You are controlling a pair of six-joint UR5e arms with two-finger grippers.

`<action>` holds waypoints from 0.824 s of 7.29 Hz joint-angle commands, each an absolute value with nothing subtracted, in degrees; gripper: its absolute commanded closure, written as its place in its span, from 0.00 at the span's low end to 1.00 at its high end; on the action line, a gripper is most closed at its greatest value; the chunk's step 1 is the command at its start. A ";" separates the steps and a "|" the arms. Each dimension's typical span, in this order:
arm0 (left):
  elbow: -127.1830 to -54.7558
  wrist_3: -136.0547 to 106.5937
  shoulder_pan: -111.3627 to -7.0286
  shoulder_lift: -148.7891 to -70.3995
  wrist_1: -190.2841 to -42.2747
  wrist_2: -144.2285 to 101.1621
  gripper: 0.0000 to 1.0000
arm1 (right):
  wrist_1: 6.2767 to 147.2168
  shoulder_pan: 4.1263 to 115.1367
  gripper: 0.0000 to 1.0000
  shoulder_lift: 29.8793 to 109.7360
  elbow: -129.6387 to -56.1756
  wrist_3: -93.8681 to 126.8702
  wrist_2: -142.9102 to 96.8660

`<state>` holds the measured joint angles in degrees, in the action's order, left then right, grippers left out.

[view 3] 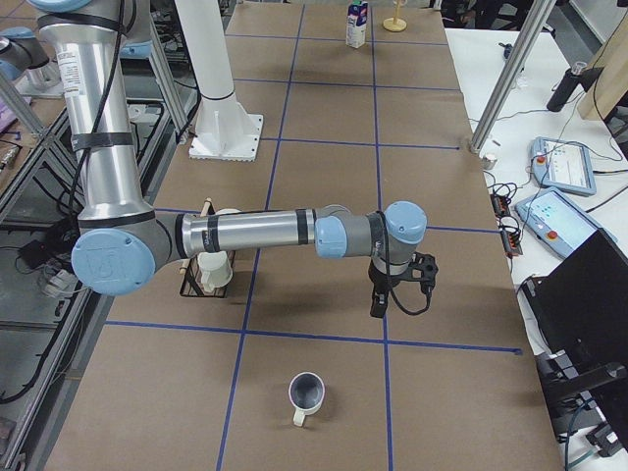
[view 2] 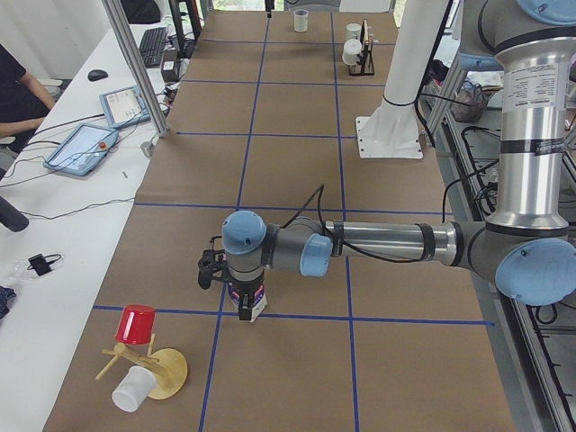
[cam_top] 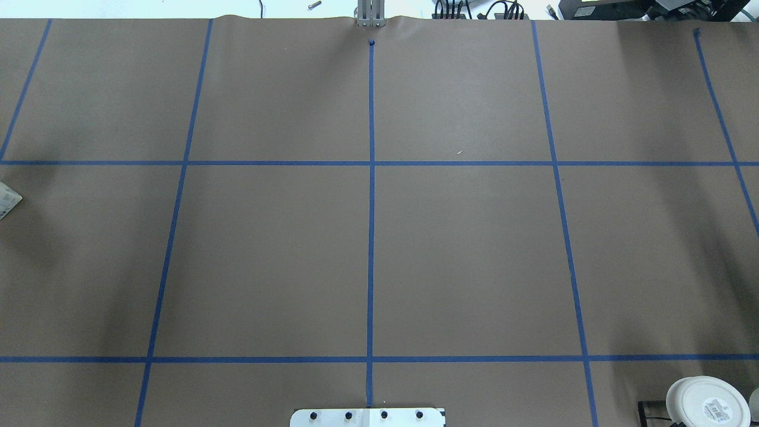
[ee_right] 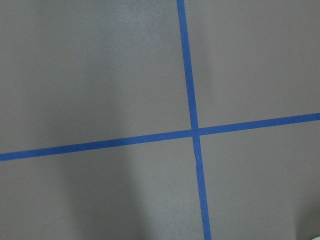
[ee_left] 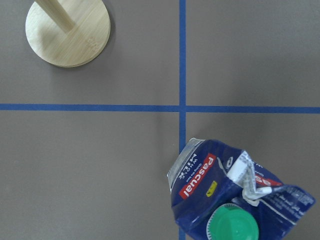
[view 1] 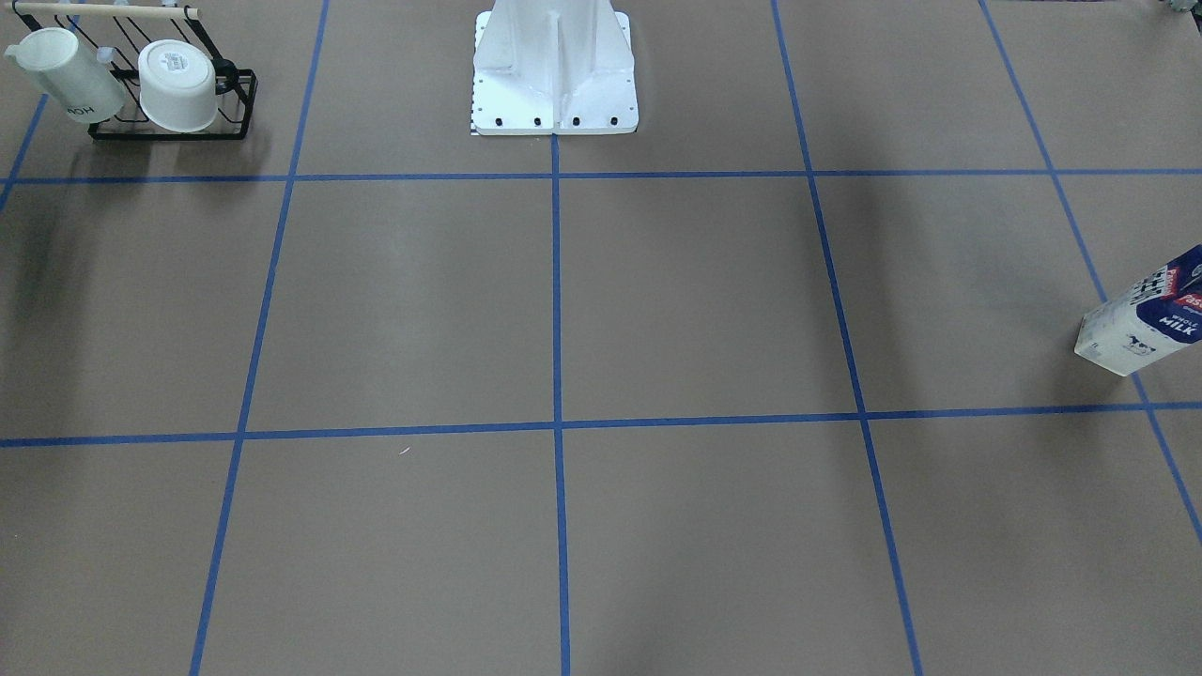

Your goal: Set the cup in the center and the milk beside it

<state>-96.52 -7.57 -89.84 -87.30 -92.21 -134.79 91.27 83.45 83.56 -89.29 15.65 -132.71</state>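
The milk [view 1: 1144, 317], a white and navy carton with a green cap [ee_left: 233, 225], stands at the table's left end; it also shows in the left view [view 2: 253, 298] and far off in the right view [view 3: 357, 24]. My left gripper [view 2: 241, 306] hangs right at the carton; it is open. The cup [view 3: 306, 394], a plain white mug with a dark inside, stands at the table's right end, small in the left view [view 2: 301, 20]. My right gripper [view 3: 383, 304] hovers above the table, apart from the cup; it is open.
A black wire rack [view 1: 235, 103] holds a lettered mug [view 1: 70, 75] and a cup with a sticker [view 1: 178, 84] near the robot's base [view 1: 554, 84]. A wooden mug tree [view 2: 148, 364] with a red cup [view 2: 137, 324] stands by the carton. Blue tape lines grid the brown paper.
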 commanded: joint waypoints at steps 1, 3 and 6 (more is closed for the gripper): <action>-97.21 -7.47 -90.26 -87.36 -91.32 -134.82 0.01 | 91.23 83.50 0.00 84.19 -89.38 15.73 -133.50; -97.21 -7.47 -90.26 -87.10 -91.49 -134.91 0.01 | 90.97 83.50 0.00 84.29 -89.39 15.73 -133.42; -97.12 -7.47 -90.35 -86.66 -91.76 -135.00 0.01 | 90.88 83.50 0.00 84.11 -89.38 15.73 -133.51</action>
